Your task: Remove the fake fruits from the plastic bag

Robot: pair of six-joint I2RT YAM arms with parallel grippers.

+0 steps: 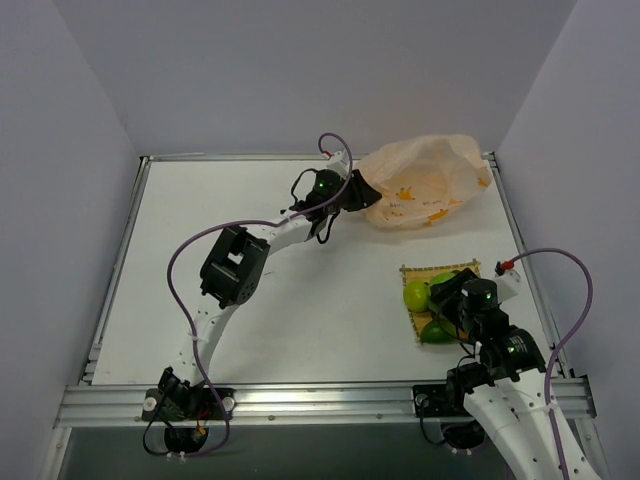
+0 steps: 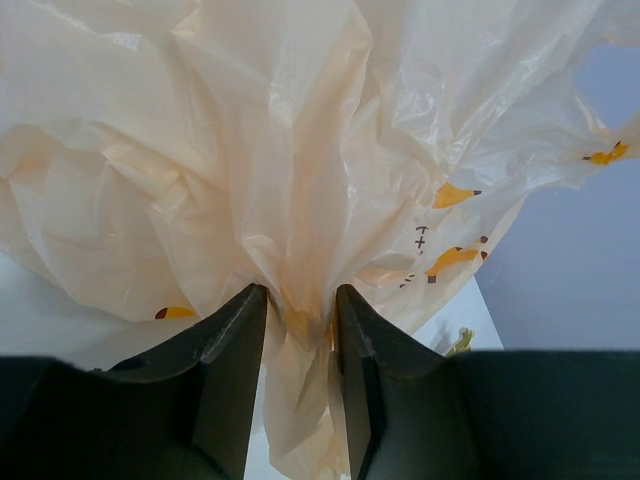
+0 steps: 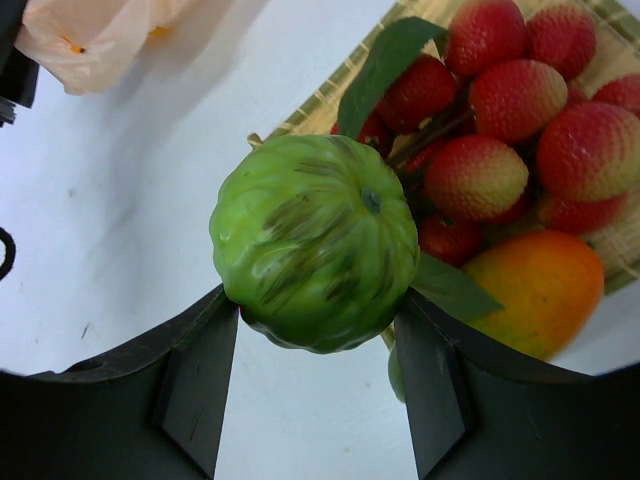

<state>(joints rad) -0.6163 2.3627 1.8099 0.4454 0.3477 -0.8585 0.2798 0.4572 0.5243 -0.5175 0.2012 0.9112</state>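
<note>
Right wrist view shows the right gripper (image 3: pixel 318 300) clamped on a ribbed green fruit (image 3: pixel 315 255) over the lower-left edge of the woven mat (image 3: pixel 300 112), beside the red fruits (image 3: pixel 520 95) and mango (image 3: pixel 545 290). Released here, the glossy ball would likely settle on the mat. At the top view's upper right, the left gripper (image 2: pixel 300 310) pinches the plastic bag (image 2: pixel 300 150); its thin film may slip or tear.

From above, the right arm (image 1: pixel 495 330) hides the red fruits (image 3: pixel 520 95), and nobody can see inside the plastic bag (image 1: pixel 425 180).
</note>
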